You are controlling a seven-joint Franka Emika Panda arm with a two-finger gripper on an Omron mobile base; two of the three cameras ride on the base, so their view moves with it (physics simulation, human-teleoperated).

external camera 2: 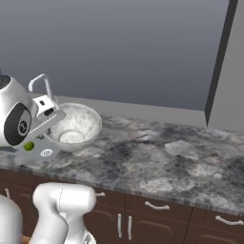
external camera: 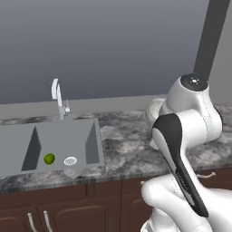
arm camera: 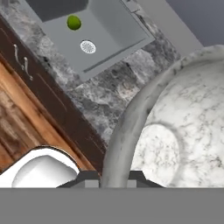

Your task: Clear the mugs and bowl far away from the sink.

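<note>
The off-white speckled bowl (arm camera: 175,131) looms large in the hand view, and my gripper (arm camera: 113,177) is shut on its near rim, one dark fingertip on each side of the wall. From the right base view the bowl (external camera 2: 74,126) sits over the granite counter just right of the sink (external camera 2: 43,153), with my gripper (external camera 2: 51,127) at its left rim. In the left base view my arm hides most of the bowl (external camera: 153,108). The grey sink (external camera: 59,140) lies to the left. The mugs are out of view.
A small green fruit (external camera: 49,158) lies in the basin beside the round white drain (external camera: 70,160). The silver tap (external camera: 58,97) stands behind the sink. Granite counter (external camera 2: 162,157) stretches right to a dark wall edge (external camera 2: 219,62). Brown cabinet fronts (external camera 2: 157,219) run below.
</note>
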